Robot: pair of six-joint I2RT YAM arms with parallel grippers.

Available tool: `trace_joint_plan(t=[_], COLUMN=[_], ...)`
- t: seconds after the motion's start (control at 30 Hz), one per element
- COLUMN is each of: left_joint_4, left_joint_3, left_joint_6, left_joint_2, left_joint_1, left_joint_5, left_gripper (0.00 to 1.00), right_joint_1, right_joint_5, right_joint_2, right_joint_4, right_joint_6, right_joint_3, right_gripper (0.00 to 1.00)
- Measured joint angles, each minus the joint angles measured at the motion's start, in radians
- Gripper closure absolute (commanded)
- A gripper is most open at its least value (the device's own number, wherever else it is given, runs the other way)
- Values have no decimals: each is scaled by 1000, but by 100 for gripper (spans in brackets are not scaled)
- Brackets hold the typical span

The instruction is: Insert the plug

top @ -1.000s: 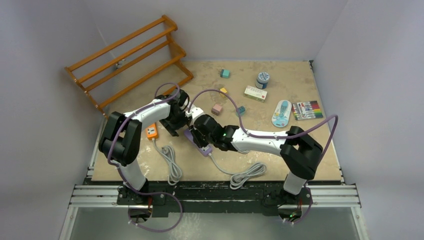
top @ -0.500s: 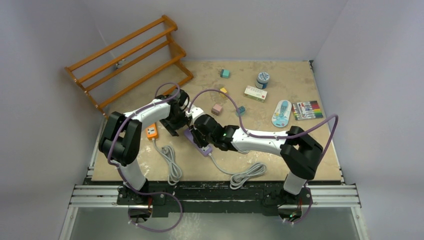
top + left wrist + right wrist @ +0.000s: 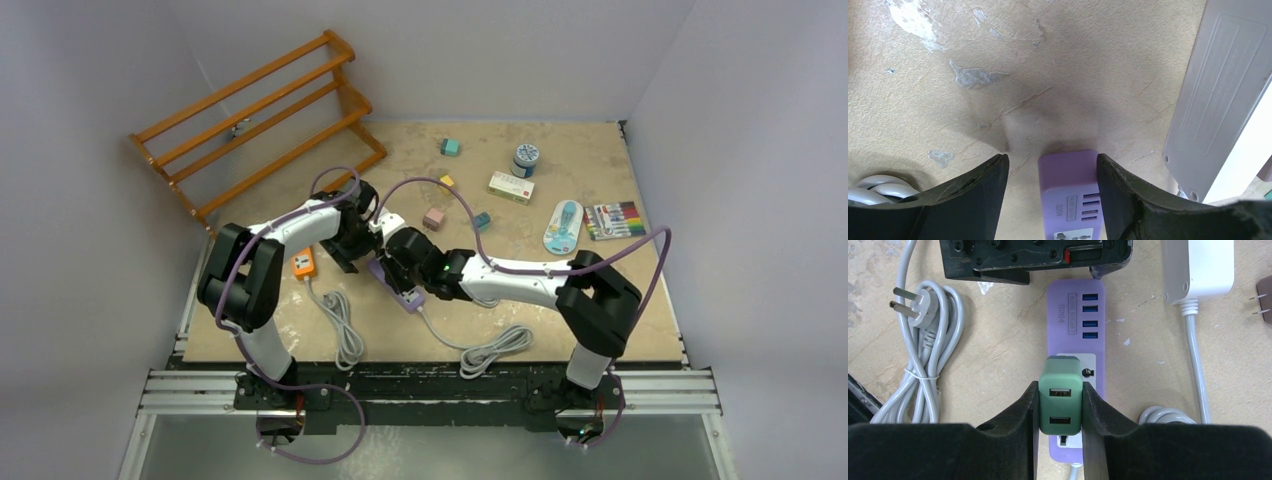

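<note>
A purple power strip (image 3: 1075,310) lies on the table, USB ports at its far end. It also shows in the top view (image 3: 410,297). My right gripper (image 3: 1060,390) is shut on a green USB charger plug (image 3: 1060,405) and holds it upright over the strip's white socket panel. Its prongs are hidden, so I cannot tell whether they are in. My left gripper (image 3: 1052,160) is open and straddles the strip's far end (image 3: 1068,185). Its right finger (image 3: 1118,190) is against the strip's side and its left finger (image 3: 983,190) stands apart. In the top view both grippers meet at mid-table, the left (image 3: 362,250) and the right (image 3: 395,265).
A white power strip (image 3: 1223,90) lies just right of the purple one. A coiled grey cable with a plug (image 3: 923,340) lies to the left. An orange adapter (image 3: 304,262), a wooden rack (image 3: 260,120), small blocks, a tin (image 3: 526,158), a box and markers (image 3: 615,220) lie farther off.
The right arm has edged slightly to the left. Both grippers keep their places and states.
</note>
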Motion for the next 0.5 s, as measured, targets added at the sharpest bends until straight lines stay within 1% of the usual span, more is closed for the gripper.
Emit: trace_joint_plan(t=[0.33, 0.5], left_joint_4=[2, 2], left_joint_3=[-8, -8], left_joint_6=[1, 4], left_joint_2=[0, 0], left_joint_1=[1, 2], left_joint_5=[6, 6], left_gripper=[37, 37], right_joint_1=[-3, -3], right_joint_5=[-2, -6], right_joint_2=[31, 47], right_joint_4=[-3, -45], right_joint_6=[-11, -35], right_joint_3=[14, 48], right_gripper=[100, 100])
